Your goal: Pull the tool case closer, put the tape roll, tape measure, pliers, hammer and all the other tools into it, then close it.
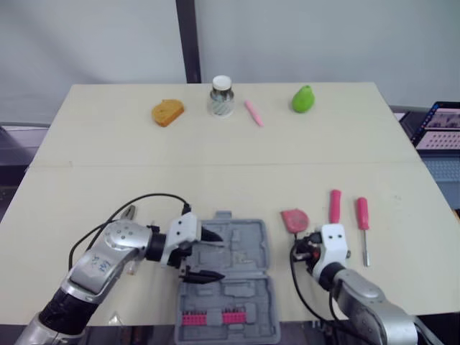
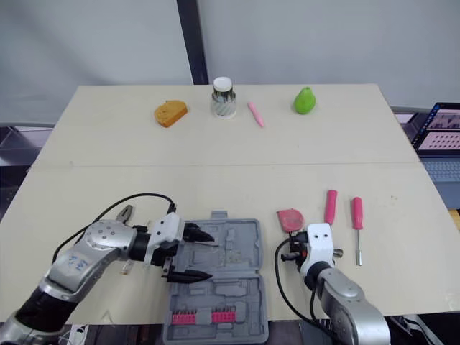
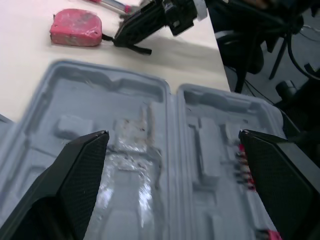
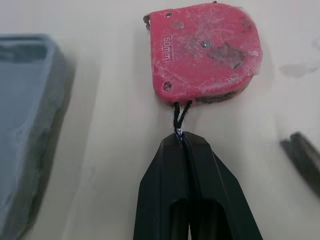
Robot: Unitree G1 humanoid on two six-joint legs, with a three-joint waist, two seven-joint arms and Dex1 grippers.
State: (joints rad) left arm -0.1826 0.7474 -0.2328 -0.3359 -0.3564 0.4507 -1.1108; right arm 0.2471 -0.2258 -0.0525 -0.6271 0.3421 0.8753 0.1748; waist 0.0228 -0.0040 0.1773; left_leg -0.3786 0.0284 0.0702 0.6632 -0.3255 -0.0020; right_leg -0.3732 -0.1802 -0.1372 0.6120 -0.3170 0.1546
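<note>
The grey tool case lies open at the table's front edge, with red bits in its near half. My left gripper hovers open over the case's left side; in the left wrist view its fingers stand wide apart above the empty moulded tray. Right of the case lies the red tape measure. My right gripper is shut on its black cord, just in front of it. A pink-handled hammer and a pink-handled screwdriver lie further right. Pliers peek out behind my left arm.
Along the table's far edge stand a slice of bread, a lidded jar, a pink marker and a green pear. A laptop sits off the table's right side.
</note>
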